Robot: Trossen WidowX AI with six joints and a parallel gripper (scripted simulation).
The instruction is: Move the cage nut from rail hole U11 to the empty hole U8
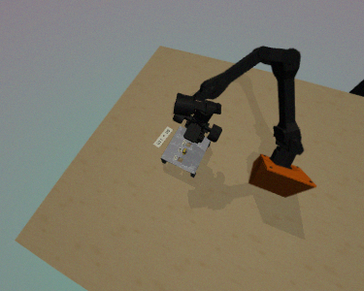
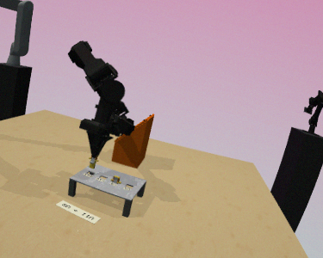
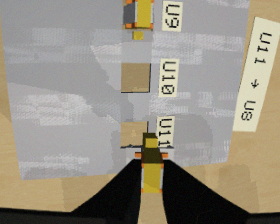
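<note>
The gripper (image 2: 93, 157) (image 3: 152, 162) is shut on a yellow cage nut (image 2: 92, 163) (image 3: 152, 181) and holds it a little above the grey rail plate (image 1: 195, 159) (image 2: 138, 183) (image 3: 50, 75), by the U11 end. In the wrist view hole U11 (image 3: 133, 134) is empty, with the nut's front end partly over its corner and label. The other nut (image 1: 184, 150) (image 2: 116, 179) (image 3: 145, 12) sits in U9. Hole U8 (image 1: 181, 159) (image 2: 129, 187) is empty at the far end and outside the wrist view. In the top view the arm hides the fingertips and held nut.
Hole U10 (image 2: 102, 179) (image 3: 135, 77) is empty, between U11 and the other nut. The rail stands on short dark legs. A paper label reading U11 to U8 (image 1: 163, 137) (image 2: 78, 211) (image 3: 256, 75) lies beside it. The orange arm base (image 1: 282, 177) (image 2: 133, 148) stands on the table.
</note>
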